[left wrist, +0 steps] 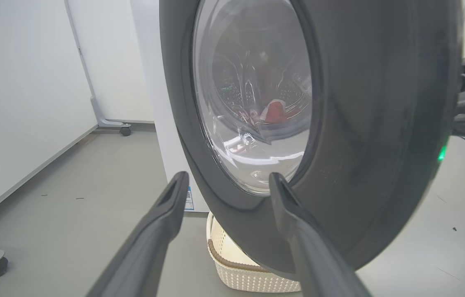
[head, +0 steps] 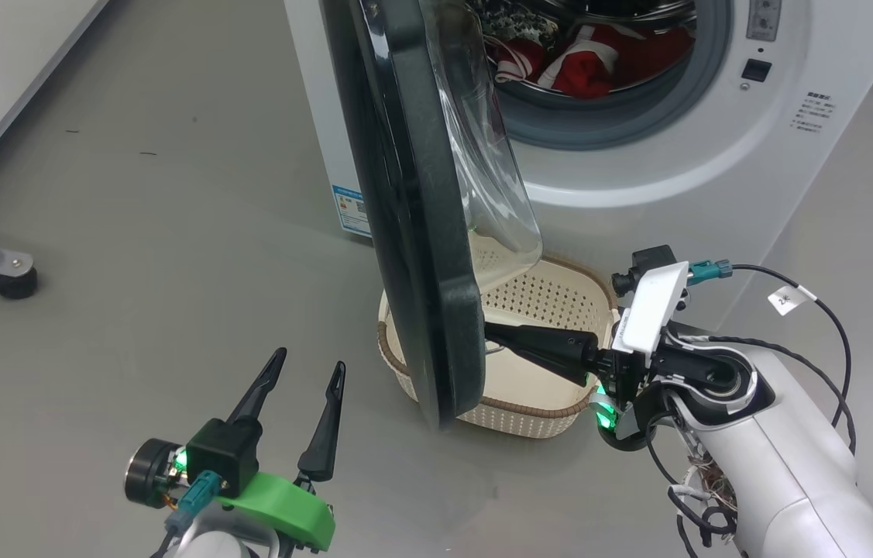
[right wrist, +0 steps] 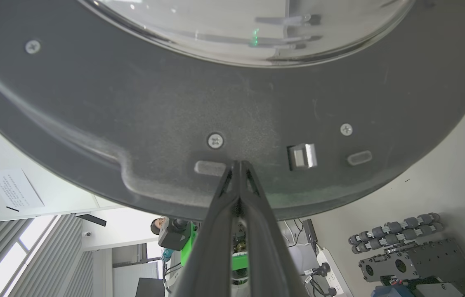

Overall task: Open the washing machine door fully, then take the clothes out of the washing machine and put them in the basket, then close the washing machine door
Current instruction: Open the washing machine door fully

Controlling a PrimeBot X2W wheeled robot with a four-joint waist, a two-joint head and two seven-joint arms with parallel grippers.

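Observation:
The washing machine door point(head: 405, 232) stands about half open, edge-on in the head view, its glass bowl bulging toward the drum. Red and white clothes point(head: 599, 62) lie in the drum of the white washing machine point(head: 637, 178). Under the door, on the floor, sits the cream basket point(head: 552, 294). My right gripper point(head: 492, 332) is shut, and its tips press on the door's inner rim point(right wrist: 133, 103) beside the metal latch point(right wrist: 302, 156). My left gripper point(head: 311, 360) hangs open in front of the door's outer face point(left wrist: 360, 123), apart from it.
A grey frame leg with a caster point(head: 10, 279) stands on the floor at the left, by a white wall. In the right wrist view, past the door's edge, a person point(right wrist: 158, 225) and equipment with rollers point(right wrist: 397, 231) are visible.

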